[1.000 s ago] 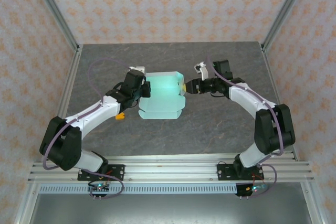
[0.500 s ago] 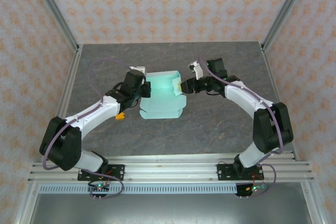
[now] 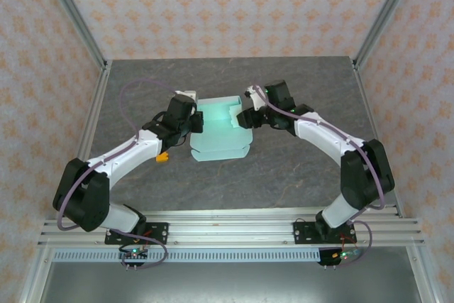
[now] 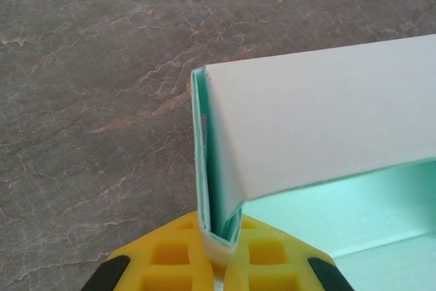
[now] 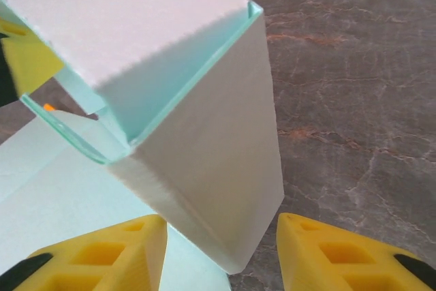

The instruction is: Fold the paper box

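The left gripper [image 4: 219,240] clamps one wall of the pale mint-blue card box [image 3: 216,133], the right gripper [image 5: 221,236] stands open astride another wall — a crooked closing could crease it.

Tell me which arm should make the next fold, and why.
Probably right. The left gripper is shut on the box, anchoring it; the right gripper stands open astride the raised flap, free to push.

Paper box [image 4: 327,120]: thin card, matt, smooth. My left gripper [image 4: 218,230]: yellow moulded plastic, dull. Table [image 4: 95,66]: veined stone-look surface, matt, possibly laminate. Rails [image 3: 213,226]: pale metal.
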Controlling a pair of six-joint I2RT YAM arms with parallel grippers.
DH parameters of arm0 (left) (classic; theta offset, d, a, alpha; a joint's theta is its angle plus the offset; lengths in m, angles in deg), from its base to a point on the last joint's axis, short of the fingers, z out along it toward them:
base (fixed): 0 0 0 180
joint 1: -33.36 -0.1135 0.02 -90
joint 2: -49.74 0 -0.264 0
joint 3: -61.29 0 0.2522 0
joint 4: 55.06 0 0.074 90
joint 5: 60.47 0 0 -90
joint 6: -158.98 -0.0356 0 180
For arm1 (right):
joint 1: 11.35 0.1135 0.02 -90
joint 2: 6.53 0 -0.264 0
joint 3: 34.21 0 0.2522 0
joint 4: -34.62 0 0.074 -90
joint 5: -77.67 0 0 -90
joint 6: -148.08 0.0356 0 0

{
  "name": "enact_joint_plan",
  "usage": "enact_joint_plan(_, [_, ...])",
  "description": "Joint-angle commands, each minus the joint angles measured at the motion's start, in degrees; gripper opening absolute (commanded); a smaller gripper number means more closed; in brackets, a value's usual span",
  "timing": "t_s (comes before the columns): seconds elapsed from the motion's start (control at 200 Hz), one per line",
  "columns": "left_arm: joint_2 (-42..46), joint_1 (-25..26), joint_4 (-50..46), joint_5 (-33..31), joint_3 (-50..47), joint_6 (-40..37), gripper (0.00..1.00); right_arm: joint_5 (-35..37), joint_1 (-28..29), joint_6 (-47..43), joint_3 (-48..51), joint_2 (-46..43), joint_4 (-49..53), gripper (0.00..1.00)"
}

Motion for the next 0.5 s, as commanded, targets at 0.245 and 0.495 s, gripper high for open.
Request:
enact_joint_plan(0.245, [2.0,0.3,0.0,2.1,0.9,-0.7,0.0,23.1,5.8,0.9,-2.1,-2.6,-4.0,0.34])
enact_joint_plan(0.495, [2.3,0.4,-0.3,2.0,0.7,-0.8,0.0,29.0,9.0,0.1,-1.0,-2.1,-7.1,0.35])
